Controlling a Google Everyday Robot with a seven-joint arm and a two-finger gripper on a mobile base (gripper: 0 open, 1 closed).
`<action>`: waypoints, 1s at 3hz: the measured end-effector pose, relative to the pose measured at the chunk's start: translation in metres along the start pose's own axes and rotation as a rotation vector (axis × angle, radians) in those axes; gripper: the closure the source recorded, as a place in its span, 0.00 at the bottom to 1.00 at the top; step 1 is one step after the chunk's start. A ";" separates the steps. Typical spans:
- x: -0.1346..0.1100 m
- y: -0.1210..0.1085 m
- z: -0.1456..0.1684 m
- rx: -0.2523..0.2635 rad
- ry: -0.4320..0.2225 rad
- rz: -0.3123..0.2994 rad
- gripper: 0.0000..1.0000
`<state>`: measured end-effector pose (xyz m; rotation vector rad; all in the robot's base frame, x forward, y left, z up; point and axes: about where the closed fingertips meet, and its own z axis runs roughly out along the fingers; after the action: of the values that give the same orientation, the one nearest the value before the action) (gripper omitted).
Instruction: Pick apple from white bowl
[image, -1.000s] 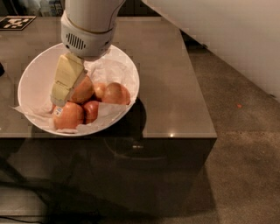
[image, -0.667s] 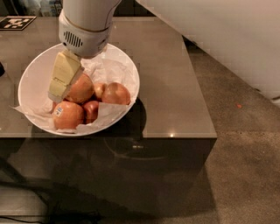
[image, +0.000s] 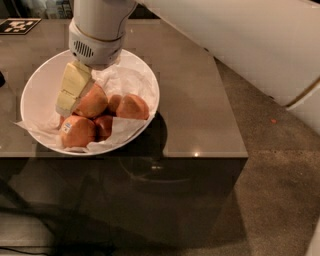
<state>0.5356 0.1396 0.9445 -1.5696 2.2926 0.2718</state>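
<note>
End effector (image: 74, 95) is seen lowered into the white bowl (image: 37, 82), its pale yellow tip set at a slant against the left flank of the apple (image: 94, 102); whether it is released or clenched on the fruit cannot be told. Up and to the left of it, a black-and-white marker (image: 18, 25) is laid flat on the worktop (image: 200, 100). The bowl is placed around and beneath the end effector and is lined with crumpled white paper (image: 125, 80). Just below the tip, toward the near rim, a stickered apple (image: 80, 132) is found, its small label turned to the left. The apple, pinkish-red and shiny, is lodged directly to the right of the tip, touching it, on top of the pile in the bowl. A darker small apple (image: 104, 125) is wedged below it, and two more apples (image: 132, 107) are packed farther right, against the paper. Farther right, bare worktop is seen up to its edge. Beyond that edge, a broad white arm link (image: 240, 40) is stretched across the upper right, over grey-brown floor (image: 280, 190).
</note>
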 end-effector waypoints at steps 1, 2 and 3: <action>0.000 0.000 0.011 -0.024 0.010 0.015 0.00; 0.000 0.000 0.020 -0.044 0.015 0.028 0.00; 0.000 0.000 0.020 -0.045 0.015 0.028 0.19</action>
<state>0.5392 0.1465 0.9256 -1.5668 2.3374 0.3214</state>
